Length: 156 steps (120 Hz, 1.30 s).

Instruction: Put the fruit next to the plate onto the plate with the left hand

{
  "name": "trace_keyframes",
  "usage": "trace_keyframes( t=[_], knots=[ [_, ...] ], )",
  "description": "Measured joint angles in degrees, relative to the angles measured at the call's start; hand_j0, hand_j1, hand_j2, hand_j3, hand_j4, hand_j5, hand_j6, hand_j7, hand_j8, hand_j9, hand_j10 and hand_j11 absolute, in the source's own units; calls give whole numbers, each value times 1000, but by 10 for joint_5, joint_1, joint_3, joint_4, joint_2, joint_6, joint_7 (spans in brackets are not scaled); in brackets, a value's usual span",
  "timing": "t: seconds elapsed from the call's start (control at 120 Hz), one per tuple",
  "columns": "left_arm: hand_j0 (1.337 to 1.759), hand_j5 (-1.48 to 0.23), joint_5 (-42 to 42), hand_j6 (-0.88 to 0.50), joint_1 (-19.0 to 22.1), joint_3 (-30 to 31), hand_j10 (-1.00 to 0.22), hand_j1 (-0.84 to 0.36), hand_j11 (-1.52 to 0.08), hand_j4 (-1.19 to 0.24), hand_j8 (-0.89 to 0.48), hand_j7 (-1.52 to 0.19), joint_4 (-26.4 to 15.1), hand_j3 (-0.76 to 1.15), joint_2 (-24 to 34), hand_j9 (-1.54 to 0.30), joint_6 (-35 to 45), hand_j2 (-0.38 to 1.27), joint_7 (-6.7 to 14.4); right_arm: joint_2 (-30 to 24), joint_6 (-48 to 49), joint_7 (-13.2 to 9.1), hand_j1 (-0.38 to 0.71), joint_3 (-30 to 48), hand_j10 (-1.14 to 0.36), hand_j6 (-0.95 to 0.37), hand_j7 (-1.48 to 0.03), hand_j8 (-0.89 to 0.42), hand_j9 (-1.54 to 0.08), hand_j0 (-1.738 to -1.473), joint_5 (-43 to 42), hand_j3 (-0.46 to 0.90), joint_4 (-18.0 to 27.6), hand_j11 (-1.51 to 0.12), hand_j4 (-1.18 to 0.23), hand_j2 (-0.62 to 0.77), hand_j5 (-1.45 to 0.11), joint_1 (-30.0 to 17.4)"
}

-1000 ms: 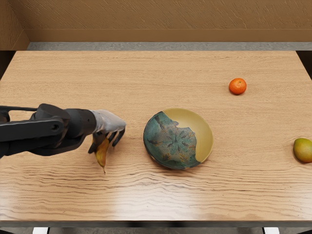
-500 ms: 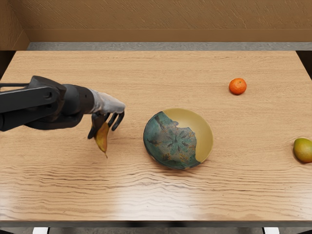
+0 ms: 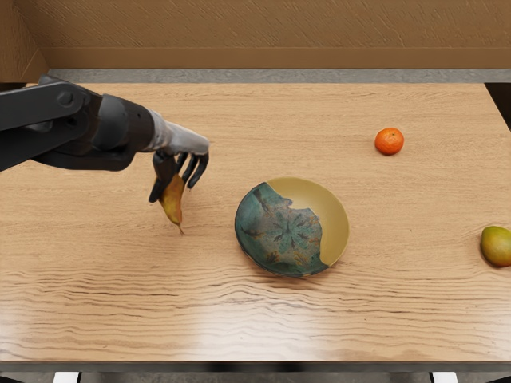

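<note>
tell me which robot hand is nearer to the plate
Left. The left robot hand hangs just left of the plate, gripping a yellowish fruit; the right robot hand is out of view.

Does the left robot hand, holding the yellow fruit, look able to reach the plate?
Probably yes: the left robot hand grips the yellow fruit, and nothing stands between it and the plate.

The fruit (image 3: 172, 203) hangs left of the plate (image 3: 329, 209).
</note>
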Motion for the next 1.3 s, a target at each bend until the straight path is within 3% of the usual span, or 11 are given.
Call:
trace_keyframes(
  t=[0.475,0.658,0.733,0.925,1.3],
  knots=[
    [1649,-1149,-53,-547,-58,0,-822,-474,-1126,-809,-558,-1138,48,0,-67,-1123,-2,1056,0,0,0,0,-317,-1,-26,-26,-34,-26,-34,-1658,0,0,0,-34,-26,-5,-34,0],
    [1649,-1149,-62,-544,-78,0,-826,-482,-1129,-815,-557,-1147,69,0,-108,-1127,-2,1043,0,0,0,0,-317,-1,-27,-26,-35,-27,-35,-1658,0,0,-1,-35,-27,-6,-35,0],
    [1648,-1150,-63,-541,-80,0,-825,-492,-1134,-816,-566,-1150,77,0,-121,-1131,-2,1084,0,0,0,0,-317,-1,-26,-26,-35,-26,-35,-1658,0,0,-2,-35,-26,-6,-35,0],
    [1651,-1150,-64,-557,-95,1,-830,-454,-1127,-817,-590,-1137,99,0,-164,-1124,-1,992,0,0,0,0,-317,-2,-26,-26,-35,-26,-35,-1658,0,0,-3,-35,-26,-6,-35,0],
    [1649,-1182,-64,-543,-110,1,-845,-558,-1147,-827,-577,-1154,134,0,-208,-1145,0,1124,0,0,0,0,-317,-3,-26,-26,-34,-26,-34,-1658,0,0,-2,-34,-26,-5,-34,0]
  ],
)
